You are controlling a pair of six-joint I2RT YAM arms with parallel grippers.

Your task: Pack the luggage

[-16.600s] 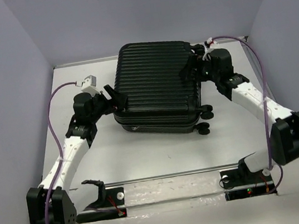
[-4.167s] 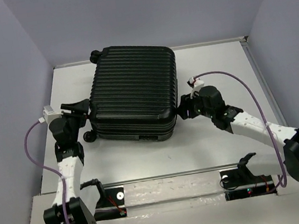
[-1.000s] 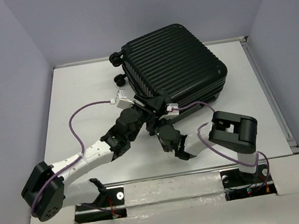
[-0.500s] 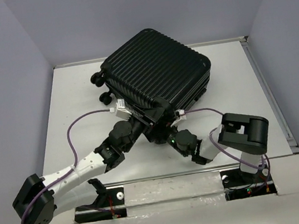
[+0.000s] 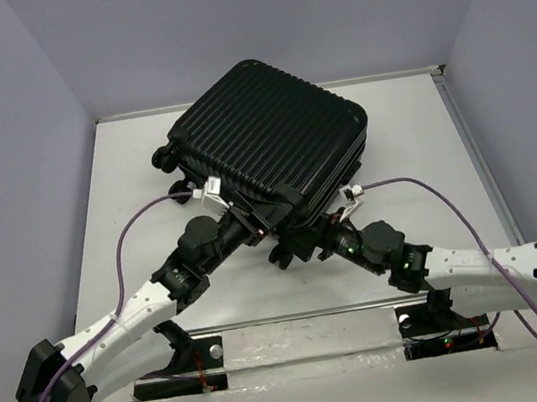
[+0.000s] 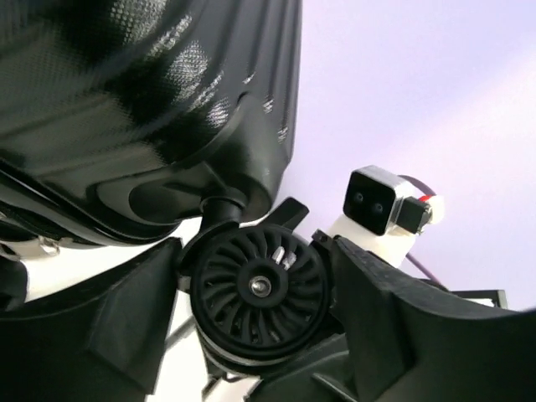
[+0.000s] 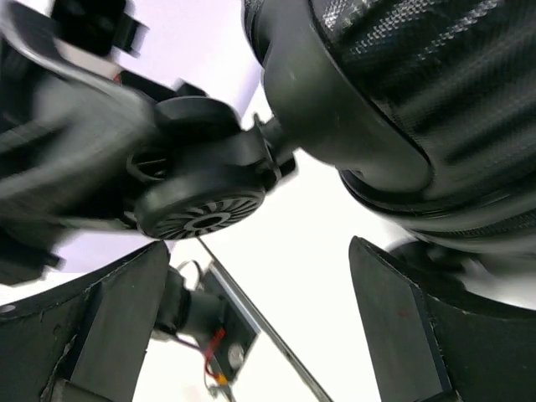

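The luggage point(image 5: 270, 145) is a closed black ribbed suitcase lying flat and askew on the white table point(image 5: 421, 138). Two of its caster wheels point(image 5: 165, 160) stick out at its left. My left gripper point(image 5: 257, 225) is at the near corner. In the left wrist view it point(image 6: 258, 289) is open around a spoked caster wheel point(image 6: 260, 285) under the shell point(image 6: 142, 100). My right gripper point(image 5: 297, 245) sits just right of it, under the near edge. In the right wrist view it point(image 7: 260, 276) is open and empty, with a wheel point(image 7: 201, 209) above its left finger.
Lilac walls point(image 5: 23, 116) close in the table on three sides. A metal rail point(image 5: 296, 320) runs along the near edge by the arm bases. Purple cables point(image 5: 140, 220) loop off both arms. The right arm's white wrist camera point(image 6: 381, 205) is close behind the spoked wheel.
The luggage has turned counter-clockwise and slid left, its wheels now further left and nearer. The right arm has unfolded, its elbow swung out to the far right. The left gripper stays at the near corner.
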